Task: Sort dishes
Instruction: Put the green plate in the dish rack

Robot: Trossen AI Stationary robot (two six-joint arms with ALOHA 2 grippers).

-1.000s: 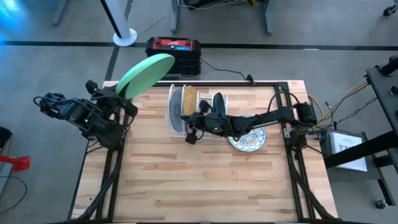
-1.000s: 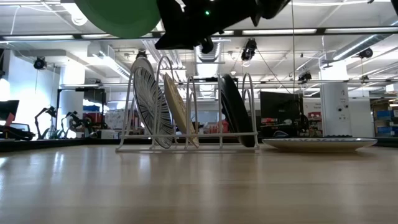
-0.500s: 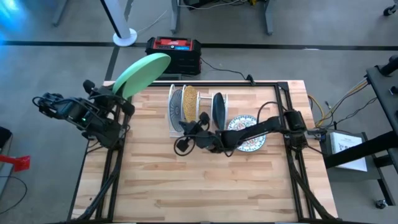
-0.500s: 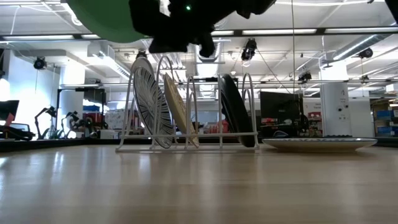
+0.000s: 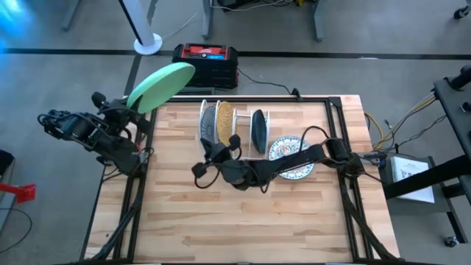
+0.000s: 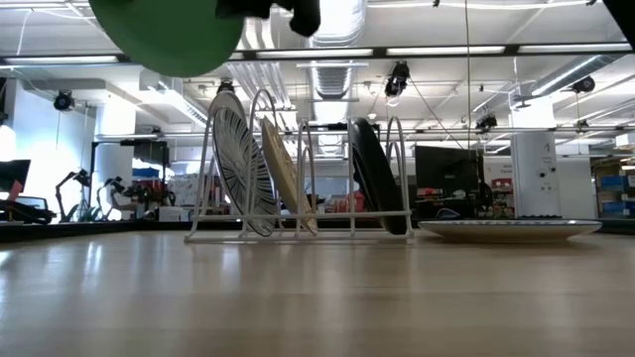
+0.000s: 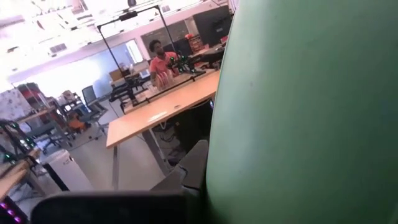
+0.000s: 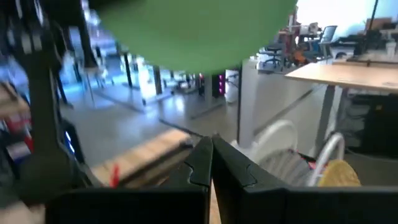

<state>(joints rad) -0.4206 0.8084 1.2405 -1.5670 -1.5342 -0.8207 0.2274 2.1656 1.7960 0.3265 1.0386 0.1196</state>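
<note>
Four round dinner plates on view besides one aloft. Plain light green plate (image 5: 160,86), smooth and matte, clamped at its rim in left gripper (image 5: 131,118), tilted past the wooden table's (image 5: 235,221) far-left corner. Right gripper (image 5: 199,168) pinched together (holding nothing), near table centre. Striped (image 5: 209,126), mustard-yellow speckled (image 5: 225,122) and dark teal (image 5: 258,129) plates upright in white wire rack (image 5: 237,136); blue floral plate (image 5: 293,157) flat beside it.

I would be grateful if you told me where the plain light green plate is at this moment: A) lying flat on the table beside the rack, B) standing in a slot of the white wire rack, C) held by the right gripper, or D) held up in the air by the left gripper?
D: the high view shows the light green plate raised off the table's far left corner in the left gripper, while the right gripper is shut and empty.
</note>
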